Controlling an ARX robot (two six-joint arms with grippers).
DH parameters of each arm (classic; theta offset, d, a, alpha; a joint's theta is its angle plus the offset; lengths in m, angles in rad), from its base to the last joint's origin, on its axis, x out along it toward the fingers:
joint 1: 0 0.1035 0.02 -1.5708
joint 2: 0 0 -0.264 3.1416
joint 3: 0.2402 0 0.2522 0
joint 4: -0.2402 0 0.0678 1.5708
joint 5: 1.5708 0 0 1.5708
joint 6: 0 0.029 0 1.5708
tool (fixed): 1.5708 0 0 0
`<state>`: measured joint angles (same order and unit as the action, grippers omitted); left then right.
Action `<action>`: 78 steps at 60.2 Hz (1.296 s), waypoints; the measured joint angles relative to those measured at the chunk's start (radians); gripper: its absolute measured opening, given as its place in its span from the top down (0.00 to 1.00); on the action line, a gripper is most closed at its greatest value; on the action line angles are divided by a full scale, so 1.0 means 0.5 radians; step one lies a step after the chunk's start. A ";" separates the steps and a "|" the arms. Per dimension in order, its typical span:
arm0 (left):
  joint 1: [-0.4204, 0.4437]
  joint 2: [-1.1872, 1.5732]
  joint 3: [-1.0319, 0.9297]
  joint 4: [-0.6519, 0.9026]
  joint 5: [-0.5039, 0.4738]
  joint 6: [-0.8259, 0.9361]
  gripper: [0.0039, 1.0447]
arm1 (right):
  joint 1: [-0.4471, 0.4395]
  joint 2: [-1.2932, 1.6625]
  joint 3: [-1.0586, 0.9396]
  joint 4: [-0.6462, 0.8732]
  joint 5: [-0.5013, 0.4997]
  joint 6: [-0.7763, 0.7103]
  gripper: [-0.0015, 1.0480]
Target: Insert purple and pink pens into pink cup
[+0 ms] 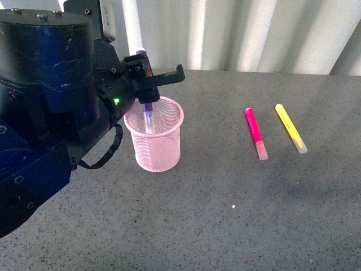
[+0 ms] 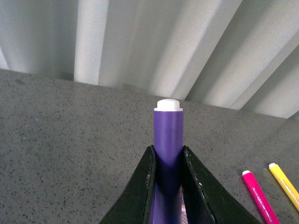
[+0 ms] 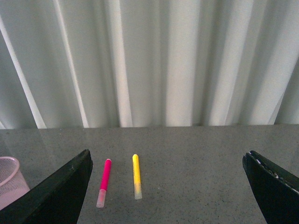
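Observation:
The pink cup (image 1: 156,137), a wire-mesh holder, stands left of centre on the grey table. My left gripper (image 1: 148,79) hangs over its rim, shut on the purple pen (image 1: 148,117), which stands upright with its lower end inside the cup. In the left wrist view the purple pen (image 2: 168,140) sits clamped between both black fingers (image 2: 145,184), its white end up. The pink pen (image 1: 255,133) lies flat on the table to the right of the cup, clear cap toward the front. My right gripper (image 3: 168,186) is open, high above the table, with the pink pen (image 3: 104,179) well ahead of it.
A yellow marker (image 1: 290,127) lies just right of the pink pen, roughly parallel to it. A white corrugated wall (image 1: 254,34) closes the table's far edge. The left arm's dark body (image 1: 51,113) fills the left side of the front view.

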<state>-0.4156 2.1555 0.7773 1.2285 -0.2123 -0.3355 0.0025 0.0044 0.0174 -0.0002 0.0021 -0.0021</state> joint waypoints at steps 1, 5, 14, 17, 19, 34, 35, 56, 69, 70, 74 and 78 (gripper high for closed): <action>0.002 -0.001 0.000 -0.002 0.013 -0.010 0.79 | 0.000 0.000 0.000 0.000 0.000 0.000 0.07; 0.003 -0.014 -0.002 -0.021 0.051 -0.036 0.69 | 0.000 0.000 0.000 0.000 0.000 0.000 0.07; 0.023 -0.153 -0.018 -0.129 0.040 0.002 0.43 | 0.000 0.000 0.000 0.000 0.000 0.000 0.07; 0.037 -0.221 -0.018 -0.229 0.026 0.025 0.36 | 0.000 0.000 0.000 0.000 0.000 0.000 0.07; 0.052 -0.285 -0.018 -0.335 -0.007 0.051 0.31 | 0.000 0.000 0.000 0.000 0.000 0.000 0.07; 0.192 -0.992 -0.154 -1.521 0.198 0.406 0.07 | 0.000 0.000 0.000 0.000 0.000 -0.001 0.07; 0.201 -1.068 -0.204 -1.566 0.227 0.426 0.07 | 0.000 0.000 0.000 0.000 0.000 0.000 0.07; 0.243 -1.346 -0.713 -0.677 -0.087 0.620 0.26 | 0.000 0.000 0.000 0.000 -0.001 0.000 0.07; 0.410 -1.633 -1.062 -0.236 0.011 0.642 0.63 | 0.000 0.000 0.000 0.000 -0.001 0.000 0.07; 0.417 -1.639 -1.077 -0.220 0.014 0.642 0.64 | 0.000 0.000 0.000 0.000 -0.001 0.000 0.07; 0.459 -1.673 -1.170 -0.225 0.060 0.648 0.76 | 0.000 0.000 0.000 0.000 -0.001 0.000 0.07; 0.495 -1.762 -1.246 -0.276 0.105 0.651 0.88 | 0.000 0.000 0.000 0.000 0.001 0.000 0.07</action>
<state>-0.1680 1.2747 0.1543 1.0904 -0.1596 -0.0101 0.0025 0.0044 0.0174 -0.0002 0.0025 -0.0021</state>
